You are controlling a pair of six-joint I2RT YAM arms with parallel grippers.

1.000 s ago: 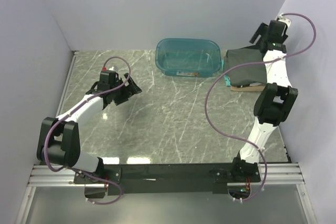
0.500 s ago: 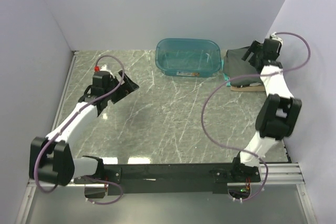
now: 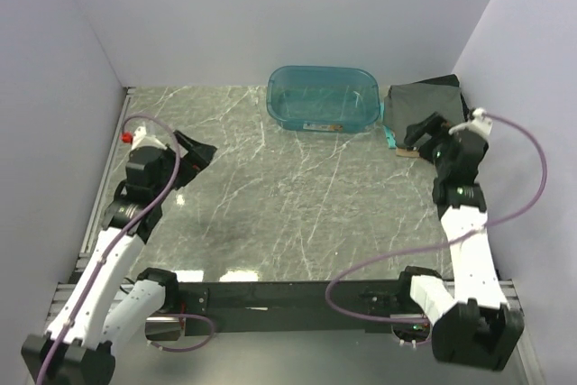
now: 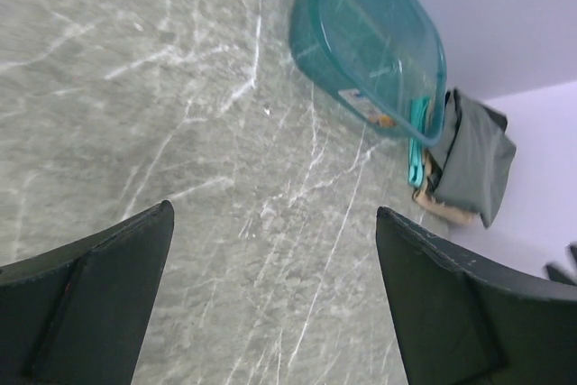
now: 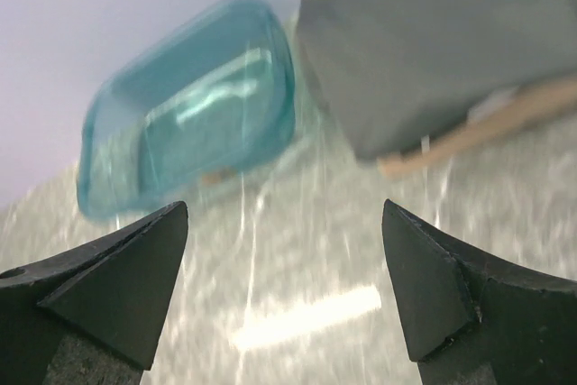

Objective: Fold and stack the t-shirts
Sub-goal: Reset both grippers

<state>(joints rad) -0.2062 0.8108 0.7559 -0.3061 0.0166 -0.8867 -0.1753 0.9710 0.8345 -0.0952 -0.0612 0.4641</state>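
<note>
At the far right corner of the table [image 3: 297, 205], just right of the tub [image 3: 322, 96], you have a grey tee [image 3: 424, 98] lying folded on a tan tee [image 5: 487, 123]. Your right gripper [image 3: 422, 130] hangs near the pile's front edge, jaws wide apart, holding nothing. Your left gripper [image 3: 194, 152] is well apart, over the table's left side, jaws likewise spread and empty.

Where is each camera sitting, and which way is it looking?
Top external: above and behind, looking down on table, teal tub, t-shirts; left arm, right arm show.
Left wrist: at the table's left, facing across to tub and t-shirts; open left gripper frames it.
Right wrist: near the t-shirts, facing them and the tub; open right gripper shows.
Both wrist views share tub and t-shirts.
</note>
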